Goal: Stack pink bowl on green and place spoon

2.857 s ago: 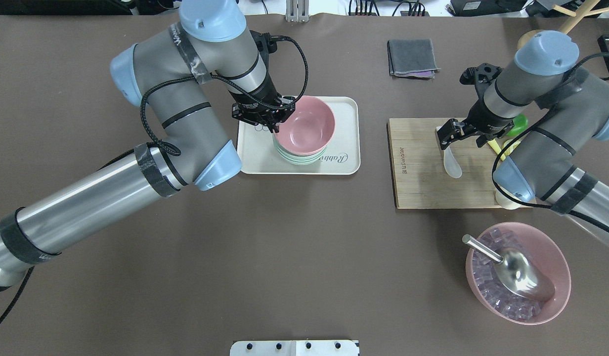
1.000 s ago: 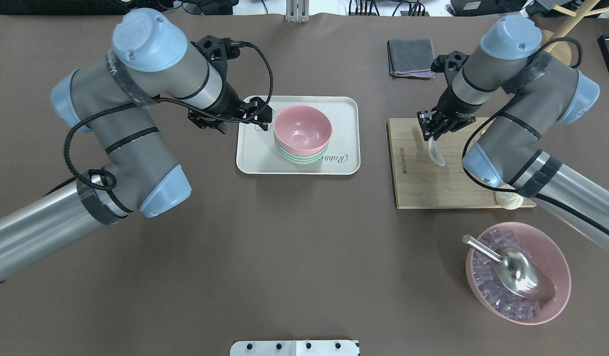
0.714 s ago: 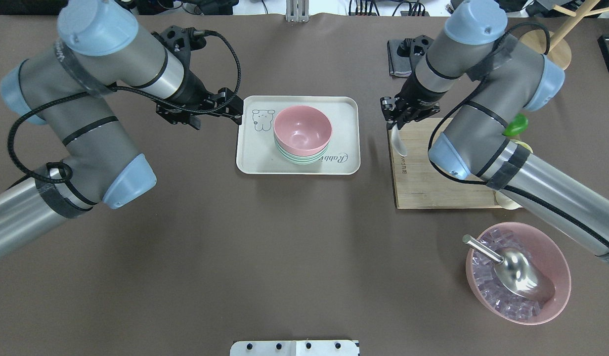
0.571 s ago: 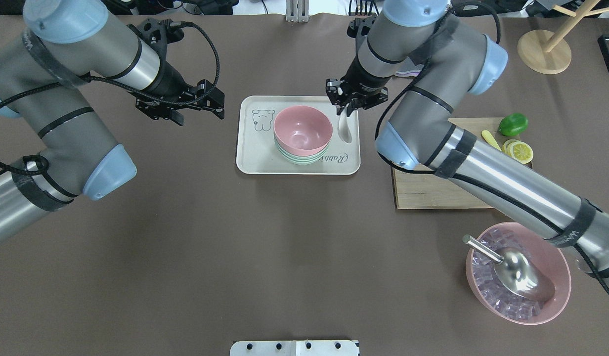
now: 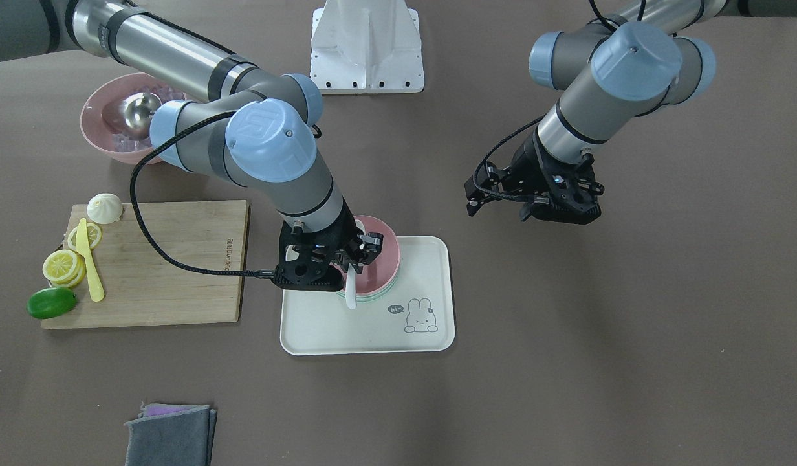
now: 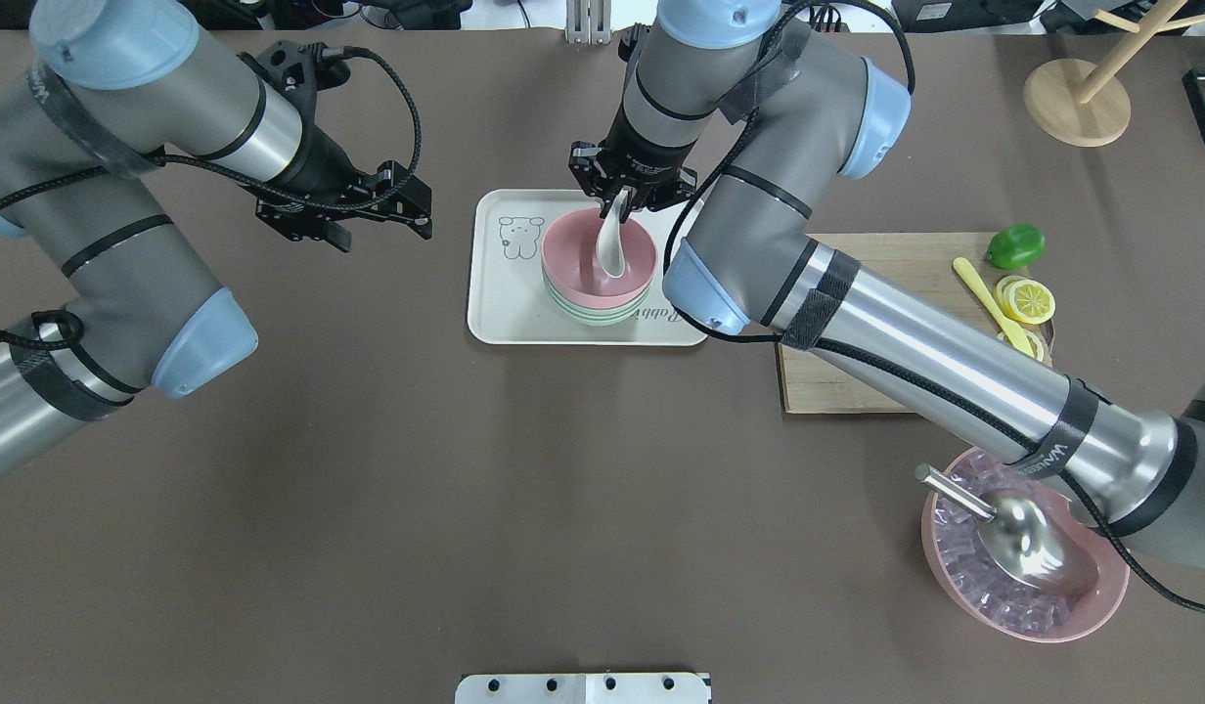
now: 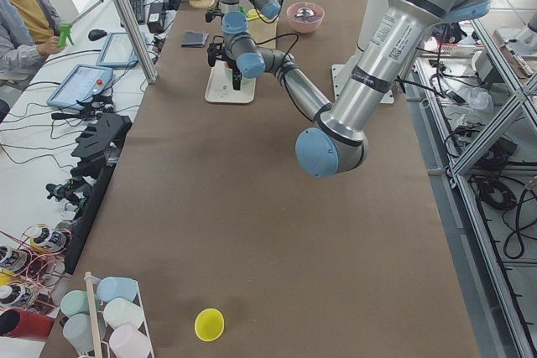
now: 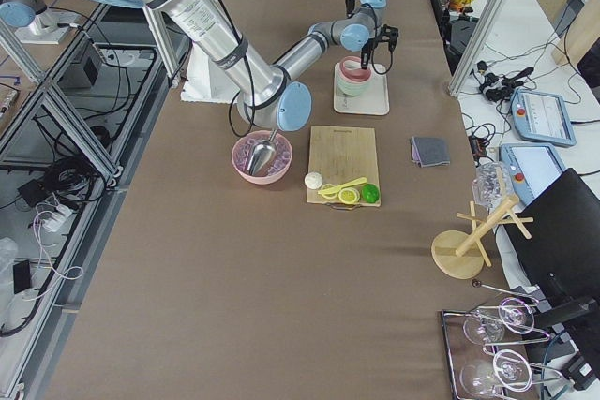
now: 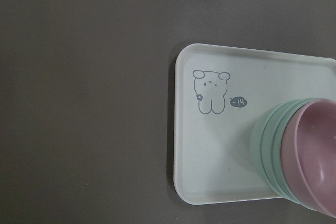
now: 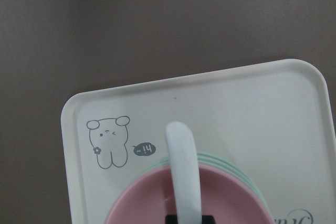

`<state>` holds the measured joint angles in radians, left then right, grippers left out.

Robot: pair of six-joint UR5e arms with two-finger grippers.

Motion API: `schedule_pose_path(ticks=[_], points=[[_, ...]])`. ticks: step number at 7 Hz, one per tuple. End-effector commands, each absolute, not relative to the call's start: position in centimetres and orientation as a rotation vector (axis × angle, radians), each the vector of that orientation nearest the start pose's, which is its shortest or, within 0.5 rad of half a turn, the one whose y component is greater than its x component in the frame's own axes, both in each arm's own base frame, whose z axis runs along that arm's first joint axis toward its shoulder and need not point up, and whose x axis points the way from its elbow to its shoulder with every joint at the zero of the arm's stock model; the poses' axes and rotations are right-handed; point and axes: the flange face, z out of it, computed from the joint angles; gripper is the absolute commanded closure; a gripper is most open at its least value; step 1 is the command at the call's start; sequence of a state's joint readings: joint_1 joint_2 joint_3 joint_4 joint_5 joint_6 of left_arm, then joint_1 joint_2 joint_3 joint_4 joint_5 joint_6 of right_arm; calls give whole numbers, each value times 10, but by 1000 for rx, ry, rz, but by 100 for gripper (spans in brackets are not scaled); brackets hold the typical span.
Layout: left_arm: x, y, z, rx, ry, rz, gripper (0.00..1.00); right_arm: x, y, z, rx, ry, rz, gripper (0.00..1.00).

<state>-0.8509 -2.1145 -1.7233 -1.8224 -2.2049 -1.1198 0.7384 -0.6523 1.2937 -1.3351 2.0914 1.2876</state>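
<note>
The pink bowl [image 6: 573, 264] sits nested on top of the green bowls [image 6: 588, 315] on the cream tray [image 6: 505, 293]. My right gripper [image 6: 622, 200] is shut on the handle of the white spoon [image 6: 612, 244], which hangs tilted with its scoop over the pink bowl. In the right wrist view the spoon [image 10: 184, 171] reaches across the pink bowl [image 10: 142, 203]. My left gripper [image 6: 424, 208] is open and empty, over the table left of the tray. The left wrist view shows the bowl stack [image 9: 310, 161] and the tray [image 9: 210, 145].
A wooden board [image 6: 857, 381] right of the tray carries a yellow knife [image 6: 989, 303], lemon slices [image 6: 1028, 298] and a lime [image 6: 1015, 244]. A larger pink bowl [image 6: 1101, 596] with ice and a steel scoop stands front right. A grey cloth [image 5: 169, 440] lies beyond the board.
My right gripper lifted the spoon off the board and carried it left to over the pink bowl. My left gripper let go of the pink bowl and drew back to the left.
</note>
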Motion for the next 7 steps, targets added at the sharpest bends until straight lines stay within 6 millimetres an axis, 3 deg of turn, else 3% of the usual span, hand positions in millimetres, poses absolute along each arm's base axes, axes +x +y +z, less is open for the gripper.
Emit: schedule_pose_path(ticks=[1,2,3,4,5,6,7], points=[[366,-534,249,83,1068,-66,3,-493,-582,220,9,-950,205,0],[351,-538,266,107,1050,-46,3,-432,-587,279,45,-929,124,0],[306,-544,303,153,1005,-23,3,-351,-600,333,62,-920,72,0],[257,-539,362,196,923,79,3,-258,-601,405,59,-923,20,0],[206,-524,429,222,843,175,3,-181,-595,480,103,-879,-89,0],[143,-516,484,255,773,253,3,-119,-591,532,135,-836,-140,0],[94,-494,537,236,748,306,3,-66,-583,579,151,-806,-160,0]])
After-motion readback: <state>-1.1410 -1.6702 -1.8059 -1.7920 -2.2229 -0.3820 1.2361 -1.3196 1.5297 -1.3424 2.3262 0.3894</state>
